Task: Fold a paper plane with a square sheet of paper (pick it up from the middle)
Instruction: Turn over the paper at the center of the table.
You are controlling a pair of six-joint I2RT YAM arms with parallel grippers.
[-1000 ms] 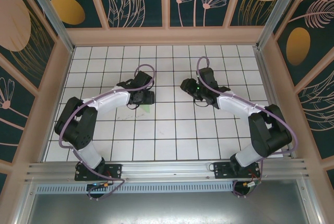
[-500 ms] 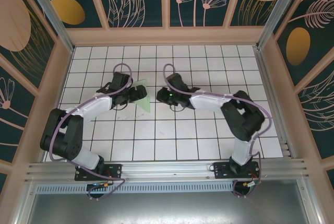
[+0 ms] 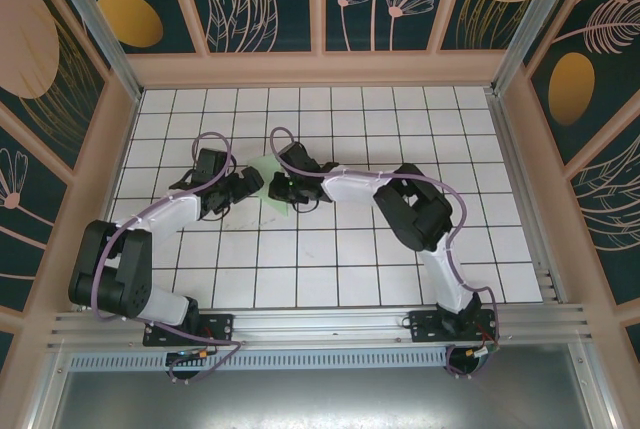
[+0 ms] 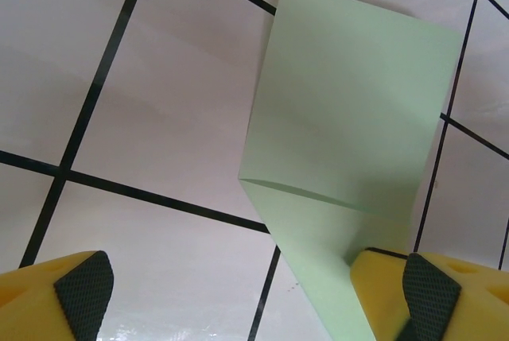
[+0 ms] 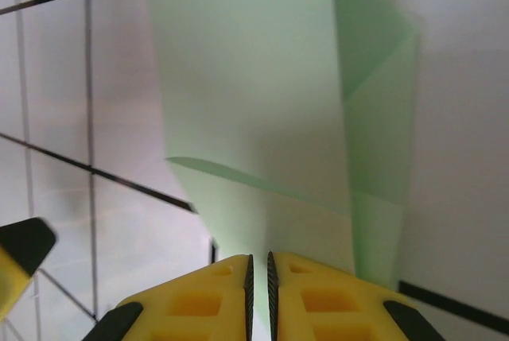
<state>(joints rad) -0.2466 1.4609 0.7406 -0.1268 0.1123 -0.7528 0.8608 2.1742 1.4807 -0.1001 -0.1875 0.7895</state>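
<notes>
- Left claw (image 4: 253, 297): the yellow fingers with black pads stand spread wide and hold nothing. One finger (image 4: 382, 285) sits against the lower strip of the paper; whether it touches cannot be told.
- Thin pale mint-green square sheet of paper (image 3: 270, 181): it lies left of centre on the white, black-gridded worktop (image 3: 400, 249), between the two claws. It is already partly folded, with one crease across it and a flap raised off the tiles.
- Right claw (image 5: 258, 273): the fingers are closed to a hairline slit and the sheet's near edge runs into it. Judged to be pinching the sheet there.
- Step in hand, as judged: the fold is passing to the right claw.
- Recommended: hold the pinch firm and low, draw the left claw straight back clear of the flap, and align the edges before pressing. A skewed crease would spoil the dart.
</notes>
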